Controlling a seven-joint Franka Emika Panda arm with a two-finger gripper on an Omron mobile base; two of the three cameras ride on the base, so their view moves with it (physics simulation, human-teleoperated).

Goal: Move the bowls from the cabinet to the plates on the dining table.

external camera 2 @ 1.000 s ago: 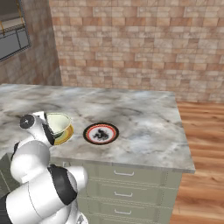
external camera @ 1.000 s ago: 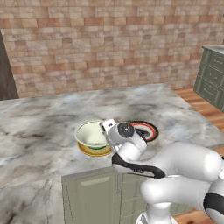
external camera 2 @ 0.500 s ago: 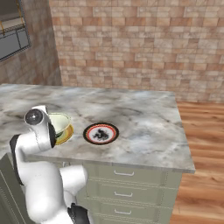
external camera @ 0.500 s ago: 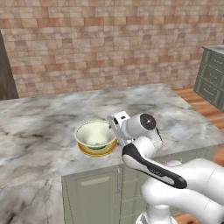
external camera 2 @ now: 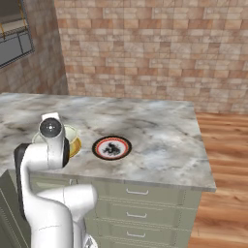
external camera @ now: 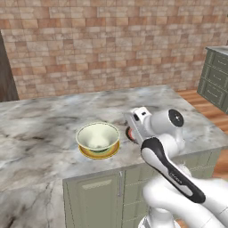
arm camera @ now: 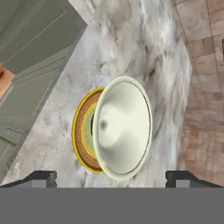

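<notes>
Cream-white and glossy, the deep round bowl with the flaring rim (external camera: 98,137) sits upright on the small round orange-yellow plate with a green centre (arm camera: 83,131), near the front edge of your grey-veined white marble desk (external camera: 40,124). You can see that plate's yellow rim showing below the bowl in the left base view. Just to the right of it on the same desk lies the second small round plate, white in the middle with a black figure, a red ring and a black rim (external camera 2: 112,147); it carries nothing. The two plates lie close, side by side but apart. Your tool (arm camera: 111,178) is spread wide, its two dark finger tips (arm camera: 40,178) standing far apart and pinching nothing; the bowl sits beyond them, untouched. The white arm (external camera: 164,147) hangs in front of the dark-rimmed plate in the left base view and hides most of it. Behind the desk runs a brick wall (external camera 2: 145,48).
</notes>
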